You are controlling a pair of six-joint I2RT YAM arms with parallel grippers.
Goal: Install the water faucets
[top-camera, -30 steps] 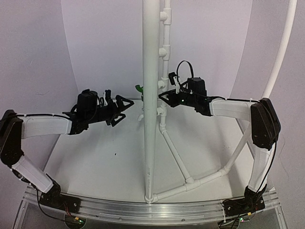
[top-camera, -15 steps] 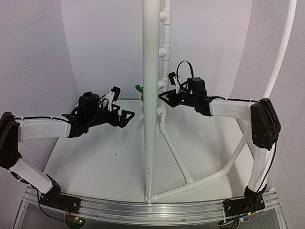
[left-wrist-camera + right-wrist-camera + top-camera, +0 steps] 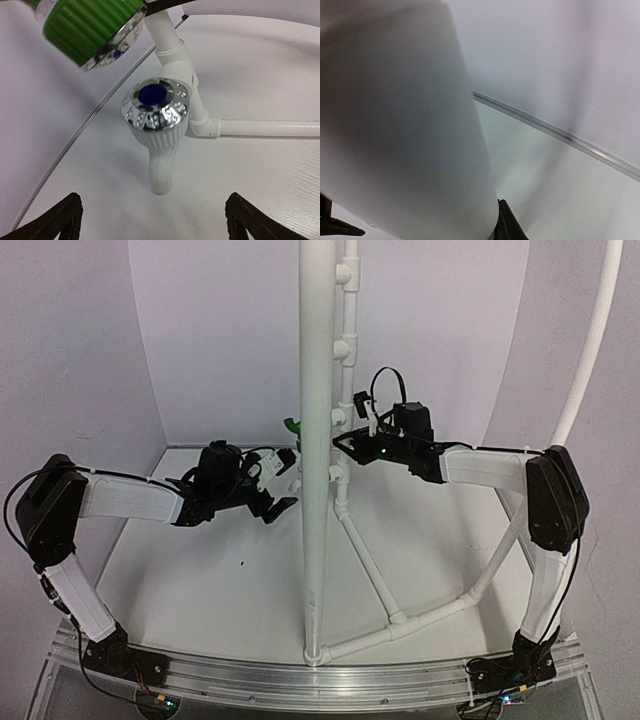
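Note:
The white faucet point(image 3: 157, 115) has a chrome cap with a blue centre, and its spout points down toward my left wrist camera. It sits against a white elbow fitting point(image 3: 172, 55). Up and to the left of it is the green faucet point(image 3: 90, 25), also chrome-rimmed. From above, the green faucet point(image 3: 291, 425) and white faucet point(image 3: 297, 483) sit just left of the upright pole. My left gripper point(image 3: 285, 482) is open, its fingertips point(image 3: 65, 220) spread wide just short of the white spout. My right gripper point(image 3: 342, 443) is idle and empty beside the upright pole.
A thick white upright pole point(image 3: 315, 440) stands mid-table between the two arms. White pipes with elbows point(image 3: 370, 560) run across the table toward the right. A long curved pipe point(image 3: 590, 360) rises at the far right. An aluminium rail point(image 3: 320, 675) runs along the near edge.
My left arm has swung right toward the pole and turned its open gripper to face the white faucet. The right arm has not moved.

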